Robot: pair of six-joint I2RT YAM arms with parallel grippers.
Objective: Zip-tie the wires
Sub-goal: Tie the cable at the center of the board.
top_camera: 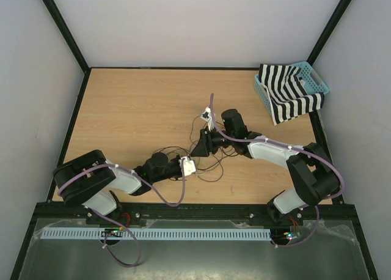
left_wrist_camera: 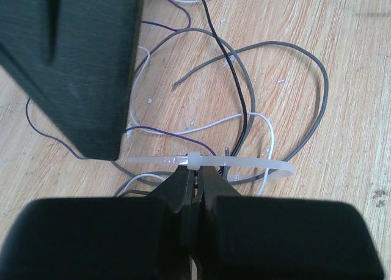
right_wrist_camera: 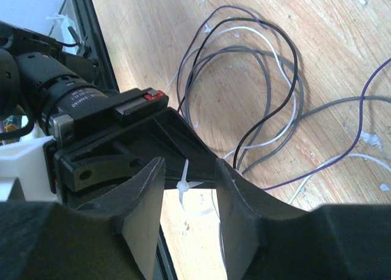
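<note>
Closest to the lens in the left wrist view, the left gripper (left_wrist_camera: 195, 181) has its two dark fingers pinched tight on the zip tie (left_wrist_camera: 244, 164), gripping it just below its small square head. That whitish strip lies level across the view, just above the wooden table (top_camera: 140, 103), and its right end curls back on itself among the wires (left_wrist_camera: 244, 96).

From above, the left arm (top_camera: 98, 179) rises from its base at the near left, folds at the elbow and stretches low and rightward to the middle of the table. The wires, thin grey, white, black and purple strands, lie in loose overlapping loops on the wood between the two grippers.

Opposite it, the right arm (top_camera: 275, 151) climbs from the near right base, bends sharply at the elbow and reaches leftward, wrist angled down. The right gripper (right_wrist_camera: 189, 170) faces the left one. Its fingers are spread, with the head of the zip tie in the gap between them. Whether either finger touches it cannot be told.

At the far right corner sits a blue basket (top_camera: 317, 81) holding a black-and-white striped cloth (top_camera: 287, 93).
</note>
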